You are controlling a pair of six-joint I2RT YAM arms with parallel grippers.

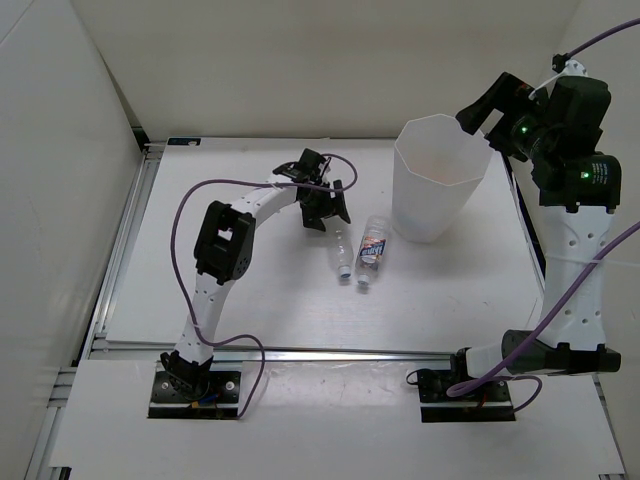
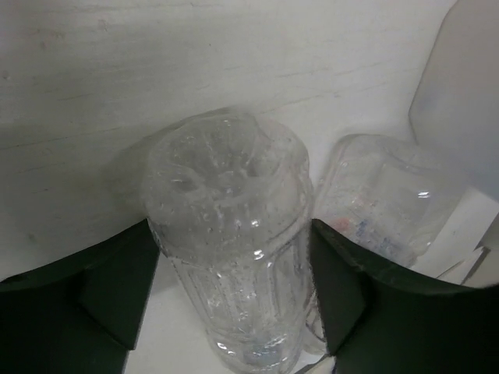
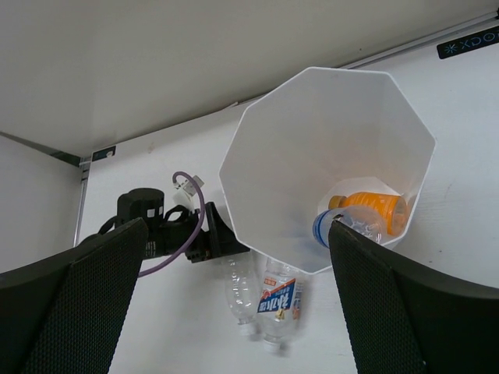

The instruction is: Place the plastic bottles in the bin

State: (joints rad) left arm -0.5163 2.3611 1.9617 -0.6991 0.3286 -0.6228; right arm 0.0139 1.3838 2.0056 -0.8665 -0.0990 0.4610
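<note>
1. Bin (image 1: pixel 440 200): white, translucent, with many-sided walls that flare toward the rim. It stands upright on the far right part of the table (image 1: pixel 280 300) with its mouth open upward.
2. Orange bottle (image 3: pixel 373 209): short, lying on its side on the floor of the bin against the wall.
3. Blue-labelled bottle (image 3: pixel 337 227): short, also on the floor of the bin. It lies just beside the orange bottle and appears to touch it.
4. Slim clear bottle (image 2: pixel 230 234): lying on the table, outside the bin and to its left. Its cap points toward the arm bases and its ribbed base toward the far side. The base end sits between the fingers of the left arm.
5. Clear bottle with blue-red label (image 1: pixel 372 250): lying on the table just beside the slim clear bottle, on that bottle's right and between it and the bin. Its cap also points toward the near edge, and it is outside the bin.
6. Left gripper (image 1: pixel 327 208): low over the base end of the slim clear bottle, jaws apart. One dark finger (image 2: pixel 117 288) stands on either side of the bottle, close against its walls. The bottle rests on the table.
7. Right gripper (image 1: pixel 485 112): high above the right side of the bin's rim, looking down into the bin. Its jaws are spread wide and its fingers (image 3: pixel 78 312) have nothing between them.
</note>
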